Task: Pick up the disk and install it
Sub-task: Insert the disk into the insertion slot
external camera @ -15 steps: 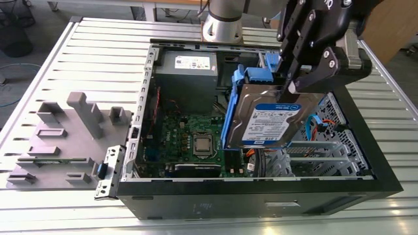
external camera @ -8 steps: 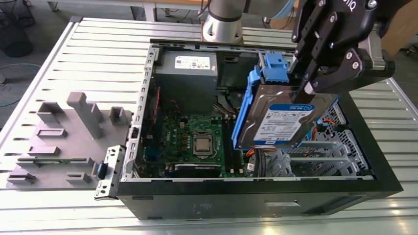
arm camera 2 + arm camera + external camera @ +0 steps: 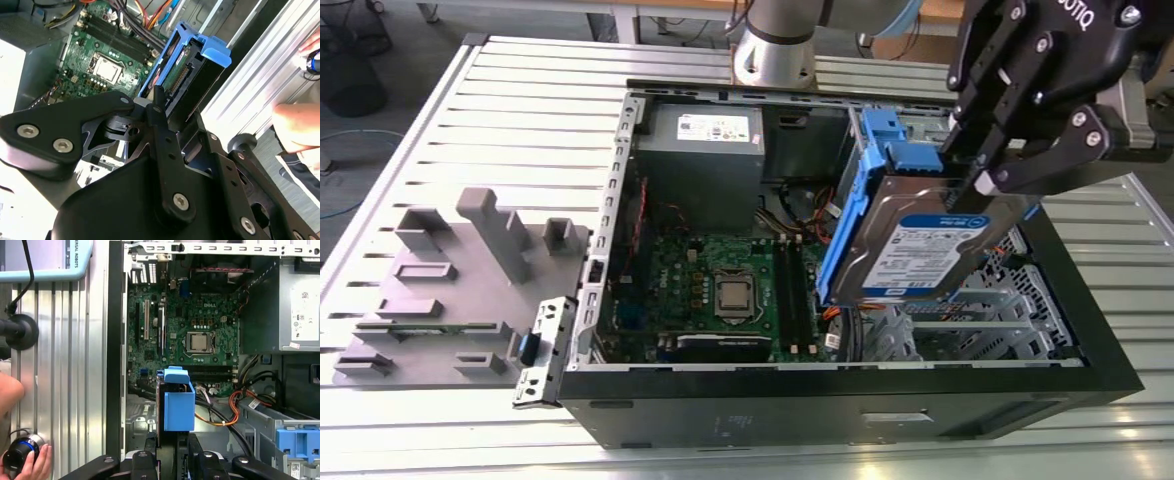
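The disk (image 3: 923,250), a silver drive with a white-and-blue label and blue side rails, hangs tilted on edge above the right half of the open computer case (image 3: 854,400). My gripper (image 3: 991,188) is shut on its upper end. Both wrist views show the disk sticking out from between my fingers: its blue rail (image 3: 179,406) ends over the motherboard's edge, and its connector end (image 3: 186,70) points up toward my gripper. The disk touches nothing else that I can see.
Inside the case lie the green motherboard (image 3: 720,290), a grey power supply box (image 3: 704,135), loose cables (image 3: 235,405) and a blue-tabbed drive cage (image 3: 887,130). A grey fixture block (image 3: 454,270) stands at the exterior view's left. A person's hand (image 3: 30,465) rests beside the case.
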Robot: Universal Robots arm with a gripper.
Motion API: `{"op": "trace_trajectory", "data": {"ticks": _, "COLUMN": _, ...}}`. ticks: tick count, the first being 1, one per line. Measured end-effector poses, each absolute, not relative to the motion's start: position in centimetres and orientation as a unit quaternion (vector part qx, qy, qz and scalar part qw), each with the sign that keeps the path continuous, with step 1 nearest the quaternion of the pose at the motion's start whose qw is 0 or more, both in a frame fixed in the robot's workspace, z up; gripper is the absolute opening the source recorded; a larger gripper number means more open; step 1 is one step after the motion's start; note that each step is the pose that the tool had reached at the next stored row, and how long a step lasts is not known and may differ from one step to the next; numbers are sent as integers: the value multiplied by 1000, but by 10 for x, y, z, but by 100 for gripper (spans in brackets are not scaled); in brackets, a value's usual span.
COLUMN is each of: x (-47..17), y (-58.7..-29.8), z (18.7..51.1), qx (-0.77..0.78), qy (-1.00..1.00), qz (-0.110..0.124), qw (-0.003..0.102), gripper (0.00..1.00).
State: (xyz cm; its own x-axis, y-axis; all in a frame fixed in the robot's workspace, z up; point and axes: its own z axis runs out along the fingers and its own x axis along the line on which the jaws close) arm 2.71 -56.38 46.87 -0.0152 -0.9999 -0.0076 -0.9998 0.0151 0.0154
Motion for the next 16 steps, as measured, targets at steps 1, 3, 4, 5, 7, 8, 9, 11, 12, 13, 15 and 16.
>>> {"op": "trace_trajectory", "data": {"ticks": 1, "x": 30, "y": -564, "z": 469, "qx": 702, "qy": -712, "qz": -8, "qw": 3, "gripper": 35}}
{"op": "trace_trajectory", "data": {"ticks": 3, "x": 36, "y": -564, "z": 468, "qx": 702, "qy": -712, "qz": -8, "qw": 3, "gripper": 35}}
{"op": "trace_trajectory", "data": {"ticks": 4, "x": 39, "y": -564, "z": 468, "qx": 702, "qy": -712, "qz": -8, "qw": 3, "gripper": 35}}
{"op": "trace_trajectory", "data": {"ticks": 5, "x": 42, "y": -564, "z": 468, "qx": 702, "qy": -712, "qz": -8, "qw": 3, "gripper": 35}}
{"op": "trace_trajectory", "data": {"ticks": 7, "x": 48, "y": -564, "z": 467, "qx": 702, "qy": -712, "qz": -9, "qw": 3, "gripper": 35}}
{"op": "trace_trajectory", "data": {"ticks": 8, "x": 51, "y": -564, "z": 467, "qx": 702, "qy": -712, "qz": -9, "qw": 3, "gripper": 35}}
{"op": "trace_trajectory", "data": {"ticks": 9, "x": 54, "y": -564, "z": 467, "qx": 702, "qy": -712, "qz": -9, "qw": 3, "gripper": 35}}
{"op": "trace_trajectory", "data": {"ticks": 11, "x": 60, "y": -564, "z": 467, "qx": 702, "qy": -712, "qz": -9, "qw": 3, "gripper": 35}}
{"op": "trace_trajectory", "data": {"ticks": 12, "x": 63, "y": -564, "z": 467, "qx": 702, "qy": -712, "qz": -9, "qw": 3, "gripper": 35}}
{"op": "trace_trajectory", "data": {"ticks": 13, "x": 66, "y": -564, "z": 466, "qx": 702, "qy": -712, "qz": -9, "qw": 3, "gripper": 35}}
{"op": "trace_trajectory", "data": {"ticks": 15, "x": 72, "y": -564, "z": 466, "qx": 702, "qy": -712, "qz": -9, "qw": 4, "gripper": 35}}
{"op": "trace_trajectory", "data": {"ticks": 16, "x": 75, "y": -564, "z": 466, "qx": 702, "qy": -712, "qz": -9, "qw": 4, "gripper": 35}}
